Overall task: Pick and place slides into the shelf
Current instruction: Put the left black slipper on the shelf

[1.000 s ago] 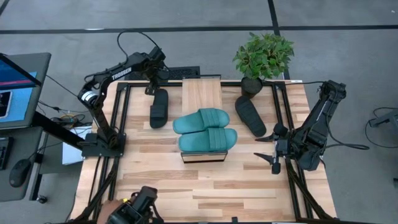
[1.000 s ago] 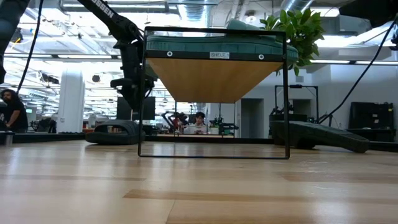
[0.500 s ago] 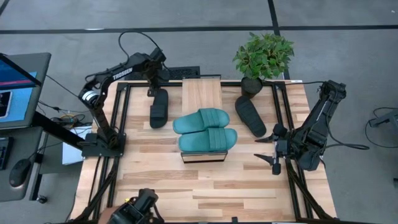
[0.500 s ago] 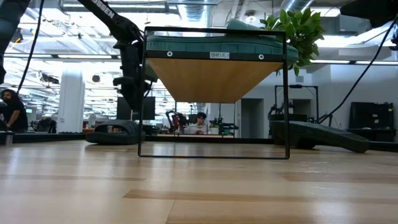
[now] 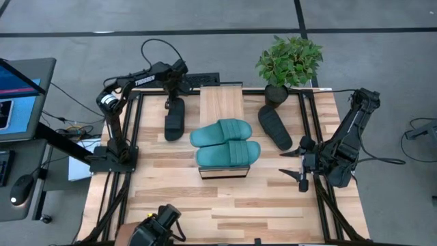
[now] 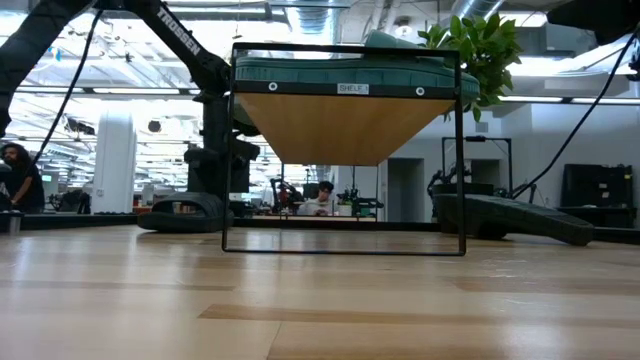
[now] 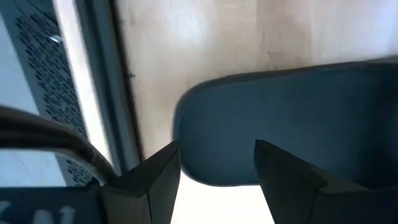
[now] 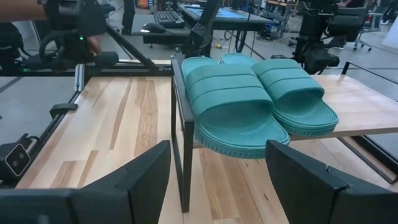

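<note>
Two teal slides [image 5: 225, 142] lie side by side on the near end of the shelf [image 5: 222, 102], a light-wood top on a thin black frame [image 6: 232, 150]. A black slide [image 5: 175, 117] lies flat on the table left of the shelf, and another [image 5: 274, 126] lies right of it. My left gripper [image 5: 171, 102] points down, open, just above the left black slide's far end [image 7: 280, 124]; one finger stands past its edge and the other over it. My right gripper [image 5: 300, 167] waits open at the table's right edge, facing the teal slides [image 8: 249, 106].
A potted plant [image 5: 290, 61] stands at the far edge, just beyond the right black slide. Black frame rails [image 5: 133, 130] run along the table's left and right sides. A person's hand with a controller [image 5: 153, 229] shows at the near edge. Bare wood [image 5: 225, 205] lies near the front.
My left gripper has come down toward the far end of the left black slide and rolled a little about its pointing line, staying open. The arm's upper links have folded lower. The slides have kept their places.
</note>
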